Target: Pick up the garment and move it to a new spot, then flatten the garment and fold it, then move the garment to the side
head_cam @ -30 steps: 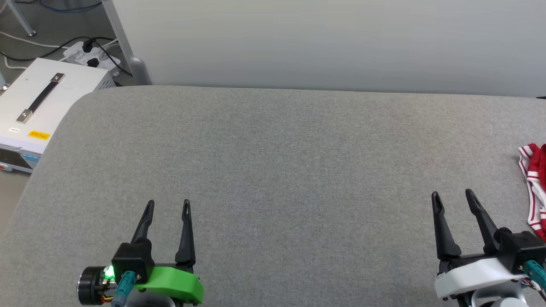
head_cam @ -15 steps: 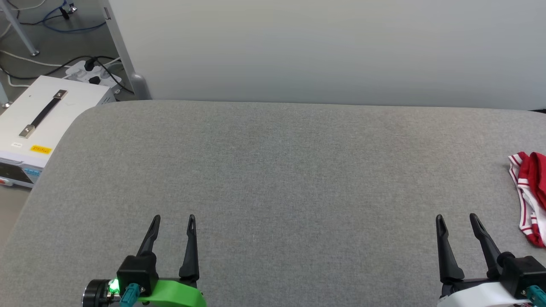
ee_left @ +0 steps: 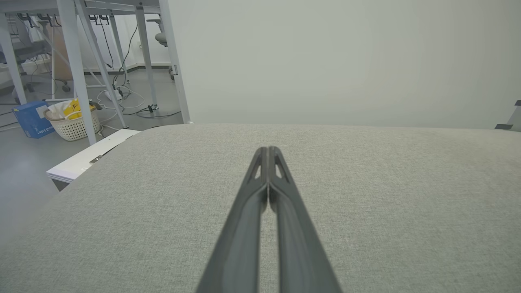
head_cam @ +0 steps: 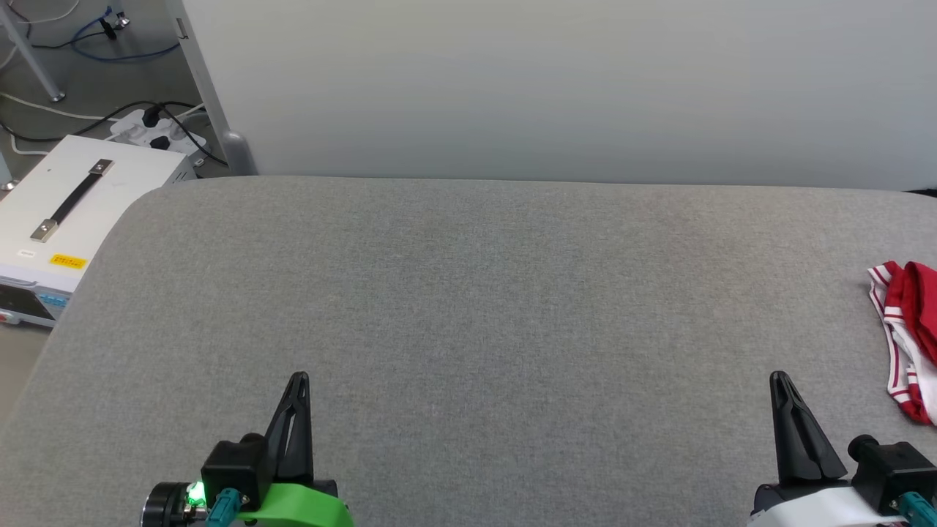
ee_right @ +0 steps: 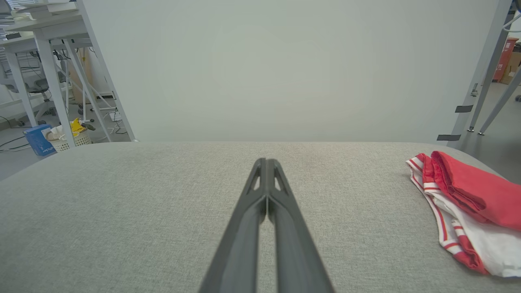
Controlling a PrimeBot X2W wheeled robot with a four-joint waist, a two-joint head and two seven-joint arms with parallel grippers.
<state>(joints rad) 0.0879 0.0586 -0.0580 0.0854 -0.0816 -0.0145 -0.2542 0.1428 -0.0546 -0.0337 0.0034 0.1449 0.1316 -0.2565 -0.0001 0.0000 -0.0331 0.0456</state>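
In the head view, a wide table (head_cam: 468, 293) covered in grey woven fabric runs up to a plain pale wall. The left gripper (head_cam: 298, 382), dark-fingered on a green mount, rests low at the lower left with its two fingers pressed together and nothing between them. The right gripper (head_cam: 781, 380), on a white mount at the lower right, is clenched the same way and holds nothing. The garment (head_cam: 902, 329), a folded red shirt with white cloth and red-and-white striped trim, lies at the table's far right edge, apart from the right gripper. A white metal case with a black strap handle (head_cam: 77, 197) sits on the floor off the table's left corner.

In the left wrist view, the left gripper (ee_left: 268, 152) points over bare grey fabric, tips touching.

In the right wrist view, the right gripper (ee_right: 266, 162) is likewise closed, and the garment (ee_right: 468, 195) lies folded to its right on the table.
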